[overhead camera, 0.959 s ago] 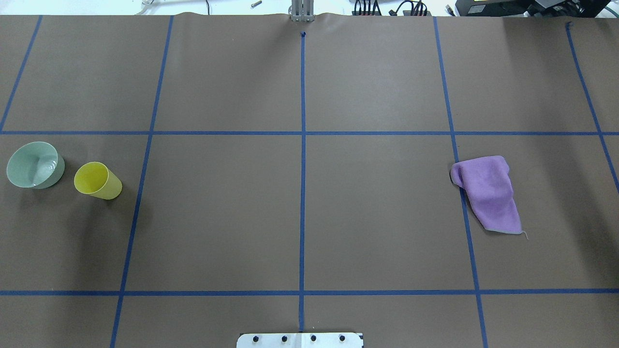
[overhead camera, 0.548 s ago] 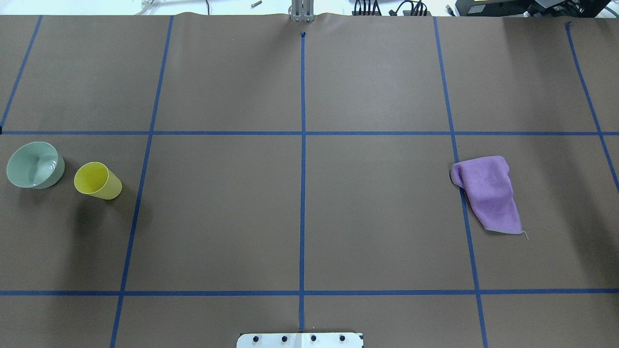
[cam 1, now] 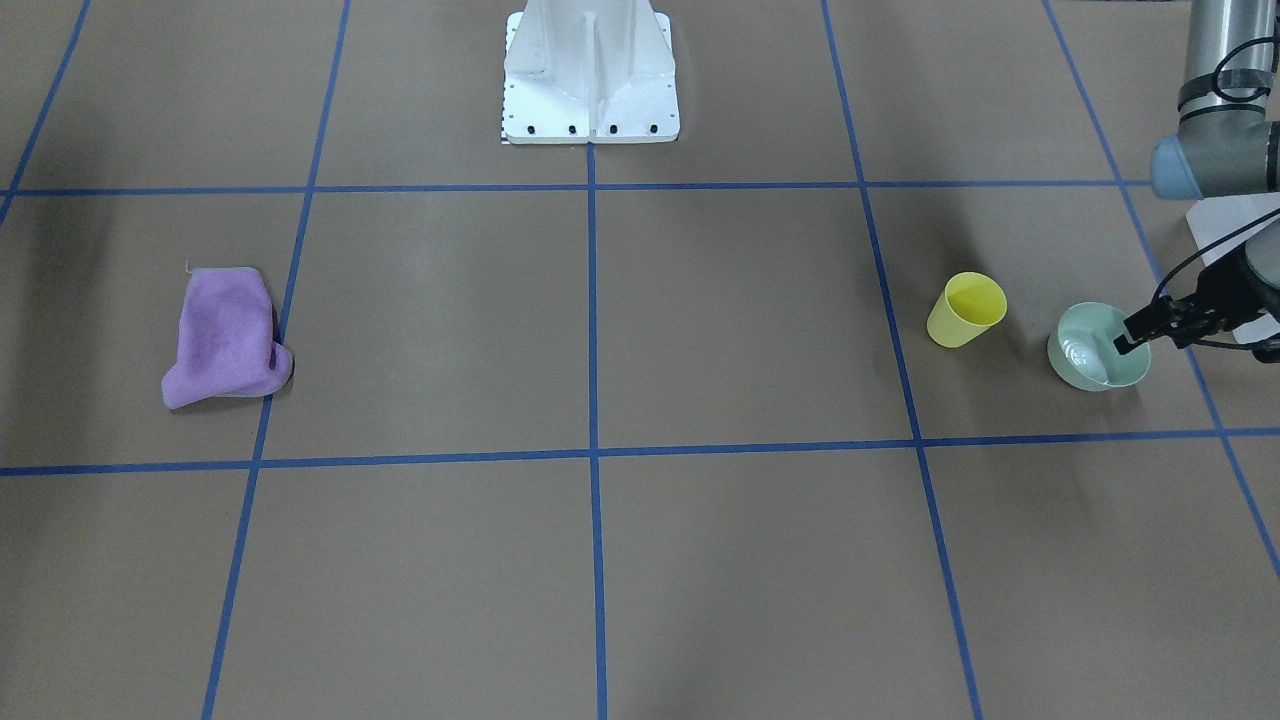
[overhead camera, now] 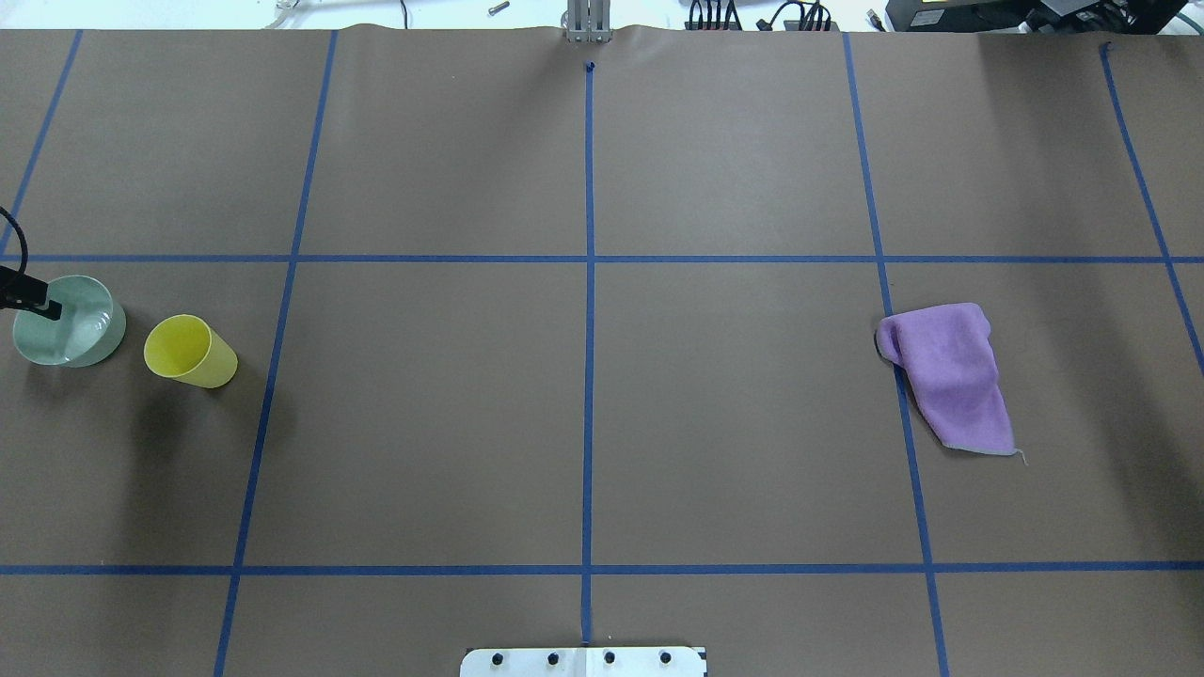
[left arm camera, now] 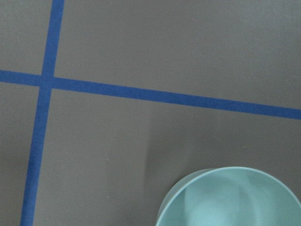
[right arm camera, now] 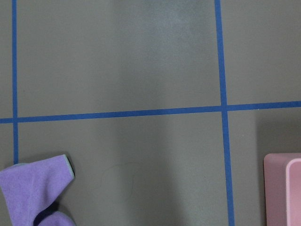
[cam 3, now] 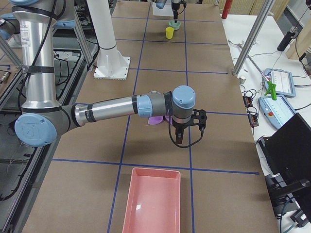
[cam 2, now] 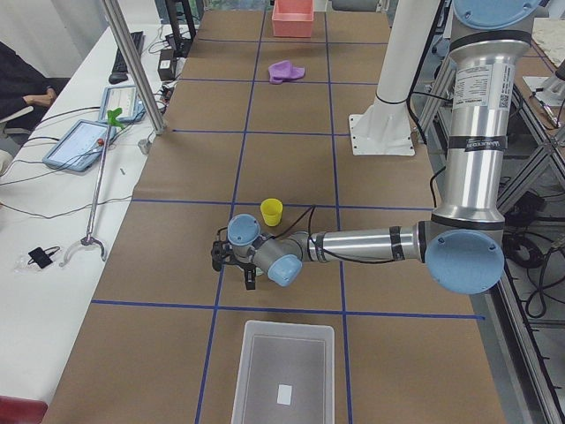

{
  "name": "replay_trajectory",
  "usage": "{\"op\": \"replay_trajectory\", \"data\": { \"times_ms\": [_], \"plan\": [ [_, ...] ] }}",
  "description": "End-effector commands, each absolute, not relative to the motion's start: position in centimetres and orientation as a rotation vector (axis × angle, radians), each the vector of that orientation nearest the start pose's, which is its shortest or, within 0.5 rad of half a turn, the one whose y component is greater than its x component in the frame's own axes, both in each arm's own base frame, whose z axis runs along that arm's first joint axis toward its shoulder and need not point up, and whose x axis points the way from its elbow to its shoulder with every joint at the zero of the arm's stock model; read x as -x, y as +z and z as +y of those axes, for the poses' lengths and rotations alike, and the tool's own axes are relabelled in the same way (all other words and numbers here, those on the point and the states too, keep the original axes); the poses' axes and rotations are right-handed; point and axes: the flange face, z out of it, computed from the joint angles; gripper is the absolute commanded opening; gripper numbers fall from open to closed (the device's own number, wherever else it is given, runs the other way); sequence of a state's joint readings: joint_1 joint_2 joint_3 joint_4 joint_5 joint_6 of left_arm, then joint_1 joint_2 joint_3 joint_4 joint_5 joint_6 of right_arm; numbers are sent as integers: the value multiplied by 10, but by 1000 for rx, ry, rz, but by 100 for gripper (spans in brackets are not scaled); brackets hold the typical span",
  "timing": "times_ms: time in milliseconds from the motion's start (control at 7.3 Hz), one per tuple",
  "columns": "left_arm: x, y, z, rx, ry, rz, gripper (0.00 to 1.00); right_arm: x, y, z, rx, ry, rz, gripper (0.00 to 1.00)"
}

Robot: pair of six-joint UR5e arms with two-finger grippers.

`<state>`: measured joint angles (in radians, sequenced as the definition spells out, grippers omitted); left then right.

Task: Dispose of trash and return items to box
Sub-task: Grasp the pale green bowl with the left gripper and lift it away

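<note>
The pale mint-green bowl stands upright at the table's far left, and also shows in the front view and the left wrist view. The yellow cup stands beside it, apart from it. My left gripper reaches in over the bowl's outer rim; it is open. The frosted white box stands past the bowl, at the table's left end. My right gripper hangs above the table by the purple cloth; it is open.
A purple cloth lies crumpled on the right half of the table. A pink tray stands at the table's right end. The white robot base is at the middle of the near edge. Blue tape lines grid the brown table.
My left gripper has come into the overhead view from the left edge and now hangs over the bowl's rim. The bowl, the cup and the cloth have not moved.
</note>
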<state>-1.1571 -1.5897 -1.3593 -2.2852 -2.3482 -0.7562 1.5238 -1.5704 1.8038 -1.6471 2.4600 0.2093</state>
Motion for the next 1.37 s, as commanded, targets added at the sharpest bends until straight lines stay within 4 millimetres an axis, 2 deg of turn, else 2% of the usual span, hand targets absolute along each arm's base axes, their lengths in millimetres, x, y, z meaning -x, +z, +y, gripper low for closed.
{"op": "replay_trajectory", "data": {
  "times_ms": [0,137,411,548,685,822,959,1096,1233],
  "plan": [
    [-159,680,-491,23,-97,902,28,-21,531,-492,-25,85,-906,100],
    [-154,686,-483,31,-102,896,0,-18,527,-492,-29,76,-908,100],
    [-153,675,-483,24,-102,914,0,-8,524,-491,-26,54,-908,100],
    [-149,676,-483,24,-107,916,0,1,520,-492,-23,41,-908,100],
    [-144,667,-482,66,-98,988,0,13,510,-491,-26,18,-910,100],
    [-92,660,-492,67,-172,1063,0,36,496,-489,-13,1,-908,100],
    [-63,658,-494,72,-215,1107,0,70,494,-486,30,-22,-899,100],
    [-54,655,-494,72,-225,1125,0,103,492,-484,53,-70,-878,100],
    [-29,657,-496,33,-253,1126,0,126,487,-484,50,-116,-855,100]
  ]
}}
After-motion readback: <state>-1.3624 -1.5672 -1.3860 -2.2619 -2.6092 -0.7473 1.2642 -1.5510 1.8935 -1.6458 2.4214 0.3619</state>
